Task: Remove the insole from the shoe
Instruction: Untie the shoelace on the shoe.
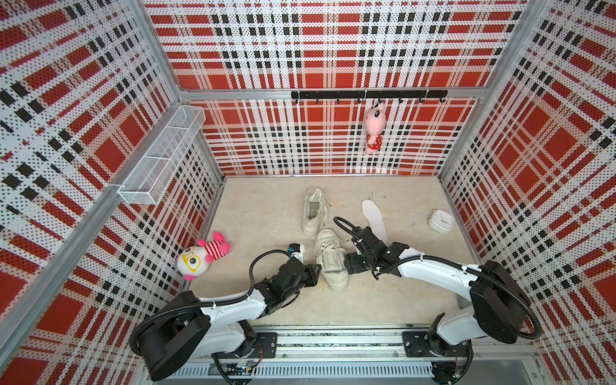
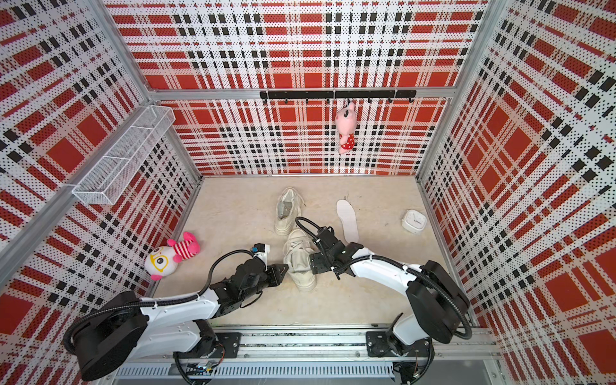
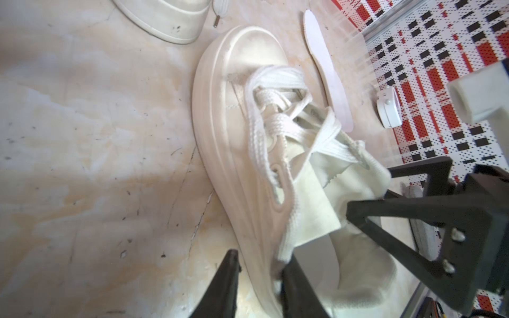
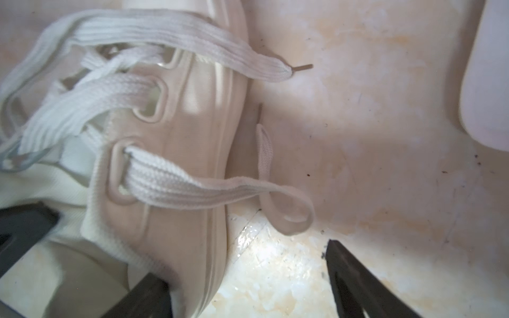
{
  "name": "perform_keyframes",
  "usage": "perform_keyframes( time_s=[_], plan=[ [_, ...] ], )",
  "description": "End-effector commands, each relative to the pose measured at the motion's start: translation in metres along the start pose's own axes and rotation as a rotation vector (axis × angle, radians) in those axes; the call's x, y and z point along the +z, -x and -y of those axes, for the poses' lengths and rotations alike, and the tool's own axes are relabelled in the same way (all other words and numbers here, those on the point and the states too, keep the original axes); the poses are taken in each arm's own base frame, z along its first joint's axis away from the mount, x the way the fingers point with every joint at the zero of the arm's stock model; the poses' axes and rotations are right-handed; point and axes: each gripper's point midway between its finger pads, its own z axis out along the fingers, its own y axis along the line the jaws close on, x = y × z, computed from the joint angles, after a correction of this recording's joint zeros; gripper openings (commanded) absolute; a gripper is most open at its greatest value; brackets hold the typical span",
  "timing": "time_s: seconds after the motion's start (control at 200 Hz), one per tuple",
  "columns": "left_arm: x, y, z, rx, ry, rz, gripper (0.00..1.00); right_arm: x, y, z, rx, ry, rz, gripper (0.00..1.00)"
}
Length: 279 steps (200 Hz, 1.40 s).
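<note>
Between my two grippers a cream lace-up shoe (image 1: pixel 330 258) lies on the floor, its laces loose. My left gripper (image 3: pixel 261 256) is closing on the shoe's left side wall, with one finger outside the sole and the other inside the opening. At the shoe's right side my right gripper (image 4: pixel 242 260) stands open. One of its fingers is inside the opening and the other over bare floor. A pale grey inner surface (image 3: pixel 314 261) shows inside the shoe. A white insole (image 1: pixel 373 220) lies flat on the floor behind the right arm.
A second cream shoe (image 1: pixel 314 211) stands just behind the first. A white alarm clock (image 1: pixel 441 221) sits at the right, a plush toy (image 1: pixel 203 255) at the left wall. A pink plush (image 1: pixel 375 128) hangs from the hook rail (image 1: pixel 333 95). A wire basket (image 1: pixel 163 156) juts out.
</note>
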Motion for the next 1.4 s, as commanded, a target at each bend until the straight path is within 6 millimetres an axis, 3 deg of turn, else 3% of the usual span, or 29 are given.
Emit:
perform_keyframes(
  time_s=[0.0,0.17,0.361,0.586,0.732,0.987,1.173,1.393],
  plan=[
    [-0.003,-0.008,-0.023,0.027,0.069,-0.003,0.23,-0.013,0.004,-0.005,-0.066,0.040,0.041,0.87],
    [-0.004,-0.004,-0.004,0.040,0.011,-0.002,0.19,-0.027,0.005,-0.033,-0.119,0.120,0.096,1.00],
    [-0.005,-0.001,0.008,0.042,-0.021,0.008,0.17,-0.012,-0.010,-0.045,-0.138,0.111,0.032,1.00],
    [-0.005,0.001,0.024,0.062,-0.067,0.007,0.16,-0.005,-0.005,-0.065,-0.136,0.151,0.047,1.00],
    [-0.005,0.002,0.032,0.071,-0.090,0.006,0.16,-0.001,-0.011,-0.067,-0.159,0.120,0.017,1.00],
    [-0.003,0.004,0.043,0.086,-0.118,0.001,0.16,-0.008,-0.002,-0.066,-0.163,0.081,0.032,1.00],
    [-0.003,0.005,0.044,0.081,-0.117,0.006,0.15,0.005,-0.024,-0.050,-0.141,-0.006,-0.080,1.00],
    [-0.003,0.005,0.043,0.078,-0.117,0.008,0.14,0.015,-0.042,-0.051,-0.089,0.012,-0.141,1.00]
  ],
)
